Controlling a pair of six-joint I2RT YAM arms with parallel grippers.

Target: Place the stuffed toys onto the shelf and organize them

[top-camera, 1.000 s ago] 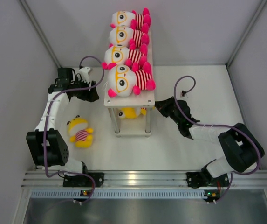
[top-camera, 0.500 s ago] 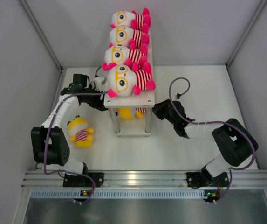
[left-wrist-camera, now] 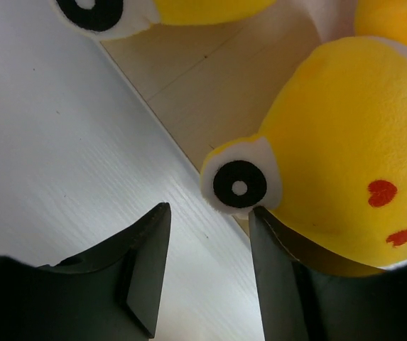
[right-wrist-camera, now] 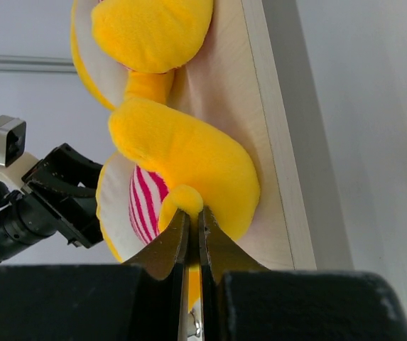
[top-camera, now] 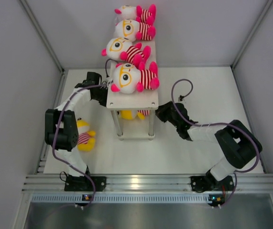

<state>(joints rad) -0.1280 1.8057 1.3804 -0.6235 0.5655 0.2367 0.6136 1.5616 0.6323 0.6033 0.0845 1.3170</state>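
The white shelf carries several white-headed, pink-limbed stuffed toys in a row on its top board. A yellow toy lies on the lower tier under it. Another yellow toy lies on the table at the left, beside the left arm. My left gripper is open at the shelf's left side, its jaws just short of a yellow toy's head. My right gripper is at the shelf's right side, shut on a yellow toy's limb.
The lower tier's pale wooden board holds a second yellow toy farther in. Thin metal legs stand at the shelf's near end. White walls close in the table on the left, right and far sides.
My left gripper has moved a little right, closer in at the shelf's left side. The toys on top have shifted toward the far end. My right gripper has edged closer to the shelf.
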